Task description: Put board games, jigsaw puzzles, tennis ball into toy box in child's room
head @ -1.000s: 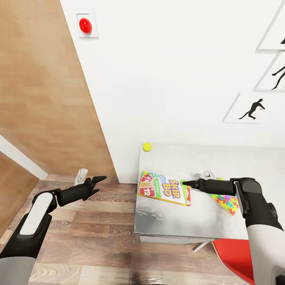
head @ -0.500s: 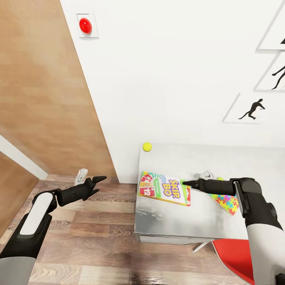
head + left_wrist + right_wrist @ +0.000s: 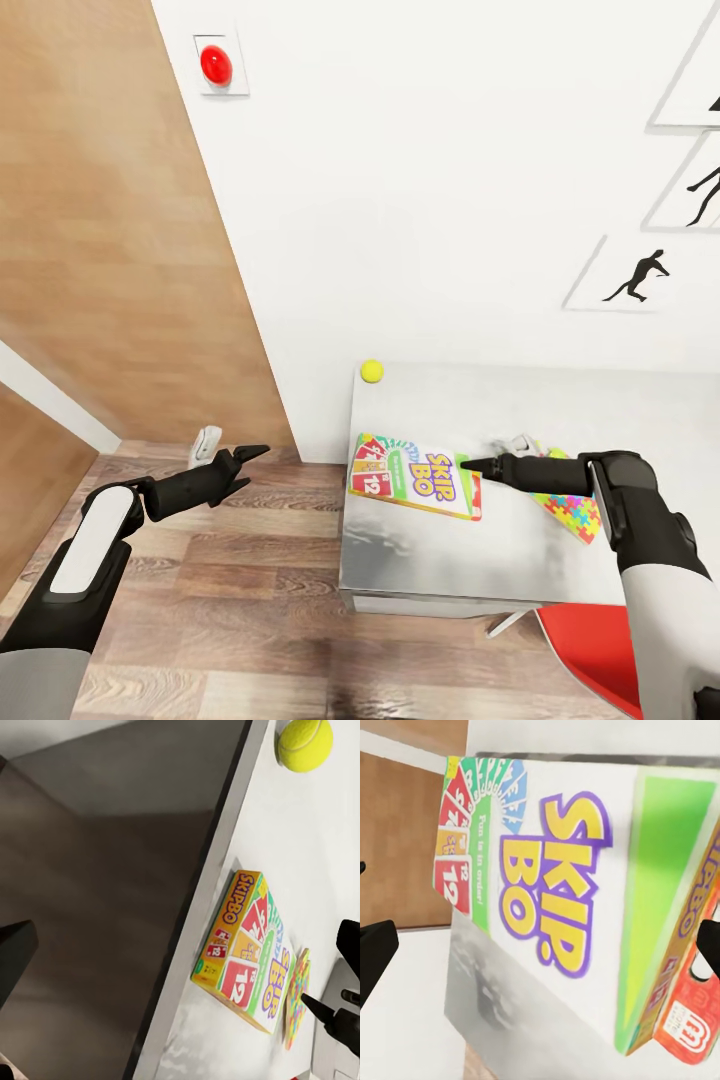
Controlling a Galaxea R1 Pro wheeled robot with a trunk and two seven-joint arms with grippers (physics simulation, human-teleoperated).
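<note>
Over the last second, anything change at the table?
Hardly. The right arm drew back very slightly, its pincer staying at the near-right edge of the Skip-Bo board game, not clearly gripping it. The left pincer hangs over the floor as before. Board game, tennis ball and jigsaw puzzle stayed put on the table.

Black arms, white shells, black tapered tools, prob. matte

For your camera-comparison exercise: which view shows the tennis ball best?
The left wrist view: the tennis ball appears large and sharp near the table edge. The head view shows it small, by the wall. The right wrist view shows the board game.
</note>
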